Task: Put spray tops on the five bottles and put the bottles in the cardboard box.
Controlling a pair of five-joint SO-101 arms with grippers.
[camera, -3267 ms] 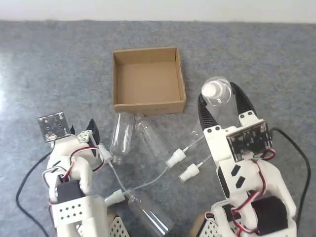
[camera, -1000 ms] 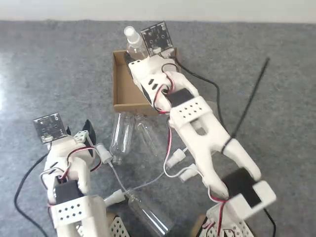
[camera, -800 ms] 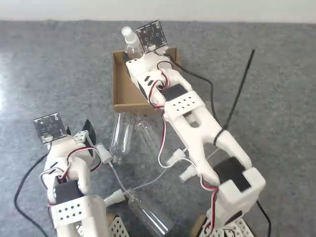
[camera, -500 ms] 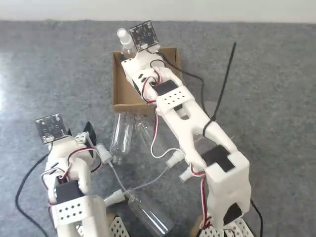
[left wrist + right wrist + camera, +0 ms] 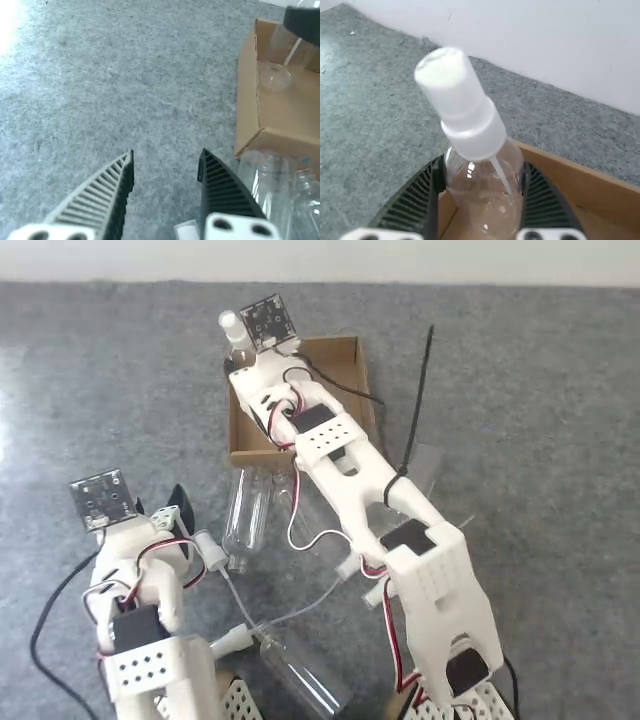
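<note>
My right gripper point(image 5: 480, 192), clenched on the clear plastic bottle with white spray top point(image 5: 462, 115), has swung left to the brown cardboard box point(image 5: 255, 453), far-left corner. The left wrist view shows the bottle's base inside the box. My left gripper point(image 5: 166, 160) hangs released, near left.

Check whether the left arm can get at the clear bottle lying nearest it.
Probably yes: the left gripper is open, the bottle lies just beside it with only a white spray top between, and the right arm stretches past on its far side.
</note>
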